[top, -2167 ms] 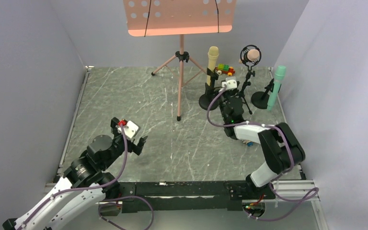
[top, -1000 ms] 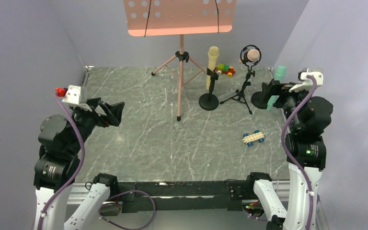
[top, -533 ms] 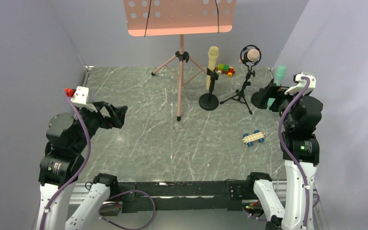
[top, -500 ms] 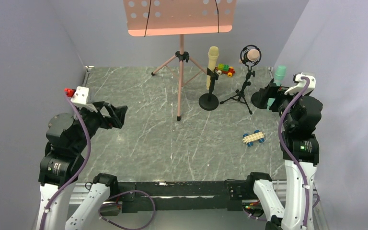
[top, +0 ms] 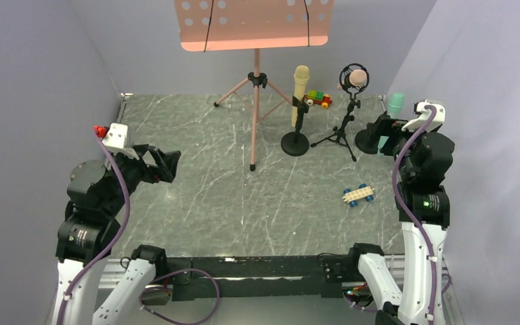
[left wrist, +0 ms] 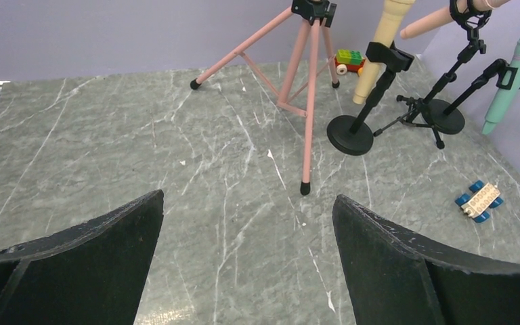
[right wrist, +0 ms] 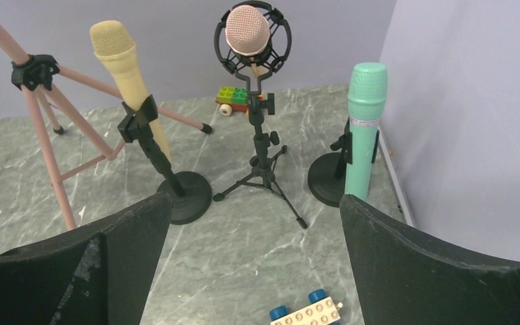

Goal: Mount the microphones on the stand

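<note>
The right arm is pulling back from the stands [right wrist: 188, 198] to the right edge. Left hand [top: 165, 162] and right hand [top: 384, 131] are both gaping, holding nothing. Upper right, the yellow mic [top: 300, 84], pink mic [top: 357, 79] and teal mic [top: 395, 103] are sitting clipped in, so the task is probably finishing.

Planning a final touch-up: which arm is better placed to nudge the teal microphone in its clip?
Right, likely: the right fingers, open, face the teal microphone close by; the left fingers hover at the far side.

Yellow microphone [right wrist: 132, 81] clipped on round-base stand [right wrist: 188, 198], pink microphone [right wrist: 247, 30] in tripod mount [right wrist: 263, 145], teal microphone [right wrist: 362, 132] upright
</note>
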